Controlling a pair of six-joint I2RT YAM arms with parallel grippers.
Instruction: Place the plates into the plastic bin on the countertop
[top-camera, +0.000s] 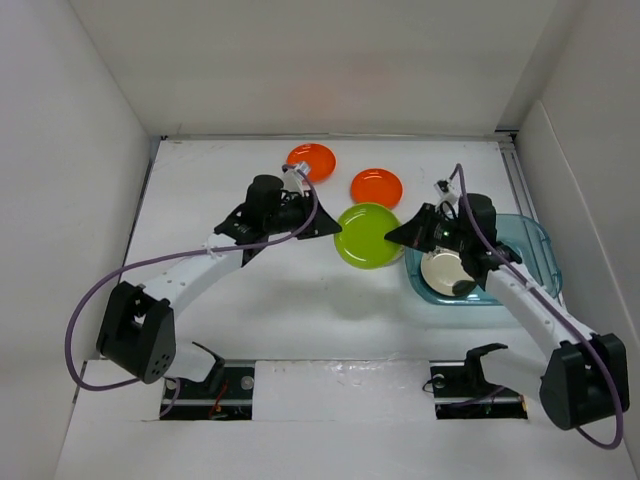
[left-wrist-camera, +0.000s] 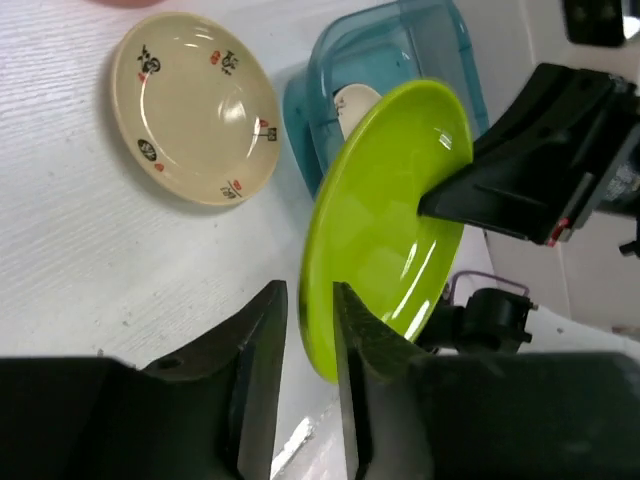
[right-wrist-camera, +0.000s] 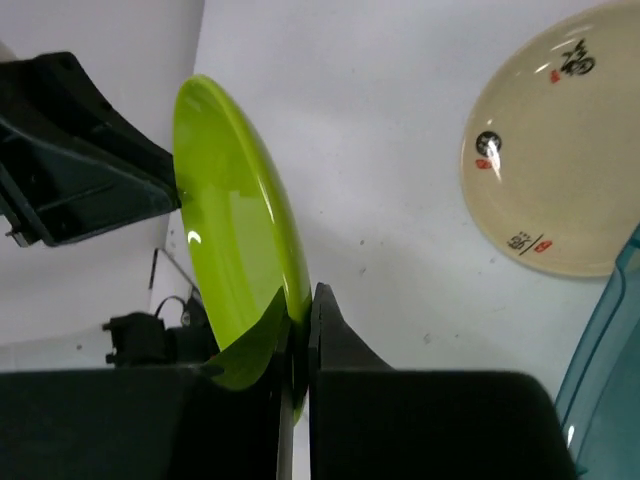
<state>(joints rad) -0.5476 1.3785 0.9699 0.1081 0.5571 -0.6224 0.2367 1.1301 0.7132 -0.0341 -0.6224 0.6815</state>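
Observation:
The lime green plate (top-camera: 368, 235) hangs tilted in the air between my two grippers, above the countertop (top-camera: 250, 290). My right gripper (top-camera: 402, 236) is shut on its right rim, as the right wrist view (right-wrist-camera: 302, 300) shows. My left gripper (top-camera: 326, 224) is open, and the plate's left rim (left-wrist-camera: 380, 220) sits between the jaws with a gap on one side (left-wrist-camera: 308, 295). A dark-marked cream plate (left-wrist-camera: 195, 105) lies on the countertop below, also in the right wrist view (right-wrist-camera: 560, 150). Two orange plates (top-camera: 311, 158) (top-camera: 377, 187) lie behind. The teal plastic bin (top-camera: 530, 245) holds a cream plate (top-camera: 445, 270).
White walls enclose the countertop on the left, back and right. The bin stands against the right wall, under my right arm. Something dark (top-camera: 466, 288) lies in the bin at the cream plate's near edge. Both arm bases sit at the near edge.

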